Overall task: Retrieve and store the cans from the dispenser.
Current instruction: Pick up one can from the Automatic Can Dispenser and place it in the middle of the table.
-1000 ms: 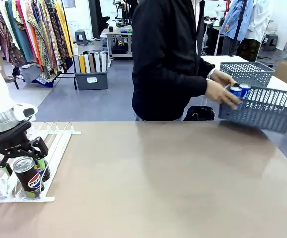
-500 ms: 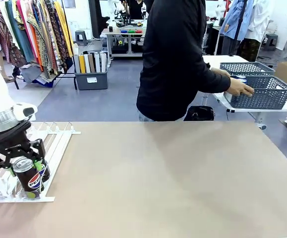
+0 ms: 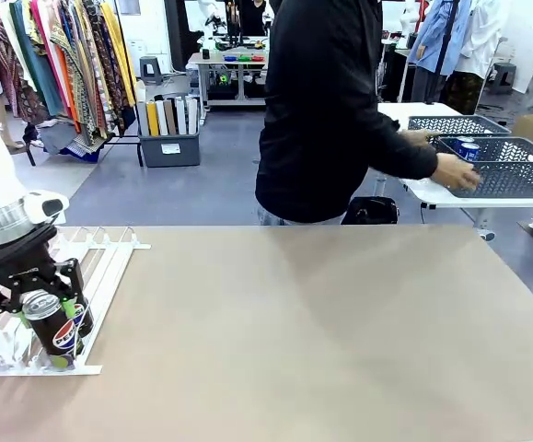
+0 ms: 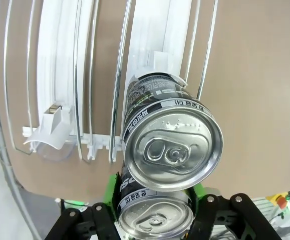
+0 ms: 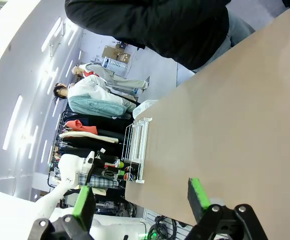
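The white dispenser (image 3: pixel 100 262) lies at the table's left edge, and its rails (image 4: pixel 84 75) run up the left wrist view. At its low end stand two black cans with silver tops. My left gripper (image 3: pixel 34 296) is shut on the front can (image 3: pixel 52 330), whose top (image 4: pixel 155 220) sits between the green pads (image 4: pixel 112 186). The second can (image 4: pixel 171 150) leans in the lane just beyond it, seen from the front as a can (image 3: pixel 83 319) behind the first. My right gripper (image 5: pixel 140 200) hangs open over the table with nothing between its fingers.
Across the table a person in black reaches a hand (image 3: pixel 455 172) to a grey mesh basket (image 3: pixel 510 175) holding blue cans (image 3: pixel 469 149) on a white side table. A second basket (image 3: pixel 450 123) stands behind it. The tan tabletop (image 3: pixel 321 331) stretches wide.
My left gripper's fingers have closed in on the front black can. The person has set the grey basket down on the side table and shifted right.
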Controlling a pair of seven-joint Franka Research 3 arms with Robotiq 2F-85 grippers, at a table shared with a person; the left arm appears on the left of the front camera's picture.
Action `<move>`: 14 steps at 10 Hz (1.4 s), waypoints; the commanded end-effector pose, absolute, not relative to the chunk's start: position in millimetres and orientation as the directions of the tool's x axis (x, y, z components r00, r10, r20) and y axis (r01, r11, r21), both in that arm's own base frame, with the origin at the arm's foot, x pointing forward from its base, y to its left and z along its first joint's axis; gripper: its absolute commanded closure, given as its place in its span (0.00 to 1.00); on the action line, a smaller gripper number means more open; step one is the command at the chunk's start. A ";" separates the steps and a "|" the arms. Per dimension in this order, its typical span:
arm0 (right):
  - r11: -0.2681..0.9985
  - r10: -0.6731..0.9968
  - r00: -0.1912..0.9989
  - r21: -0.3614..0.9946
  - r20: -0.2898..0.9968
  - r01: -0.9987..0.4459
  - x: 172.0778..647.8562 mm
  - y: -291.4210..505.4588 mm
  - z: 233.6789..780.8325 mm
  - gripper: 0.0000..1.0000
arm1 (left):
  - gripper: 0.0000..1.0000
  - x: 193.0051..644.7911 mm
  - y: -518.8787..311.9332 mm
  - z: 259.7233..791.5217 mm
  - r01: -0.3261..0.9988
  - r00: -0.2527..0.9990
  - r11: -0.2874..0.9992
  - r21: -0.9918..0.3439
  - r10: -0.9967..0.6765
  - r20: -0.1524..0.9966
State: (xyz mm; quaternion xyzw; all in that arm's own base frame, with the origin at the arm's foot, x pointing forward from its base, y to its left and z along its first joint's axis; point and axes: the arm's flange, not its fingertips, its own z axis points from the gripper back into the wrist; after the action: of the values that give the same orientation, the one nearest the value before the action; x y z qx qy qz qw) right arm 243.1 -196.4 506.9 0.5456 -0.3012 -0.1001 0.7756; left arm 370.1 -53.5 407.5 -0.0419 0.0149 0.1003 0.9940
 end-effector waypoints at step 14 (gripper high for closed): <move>0.379 -0.489 0.784 0.902 0.383 -0.205 246.1 -196.7 508.9 0.00 | 1.00 295.9 -30.5 607.7 -0.206 0.961 0.965 -0.164 0.231 0.155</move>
State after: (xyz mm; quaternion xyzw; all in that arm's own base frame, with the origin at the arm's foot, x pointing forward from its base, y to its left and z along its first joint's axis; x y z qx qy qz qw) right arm 243.2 -196.4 506.7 0.5457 -0.3009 -0.1003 0.7757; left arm 297.2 -32.4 600.9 -0.0772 -0.0766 0.1107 0.9879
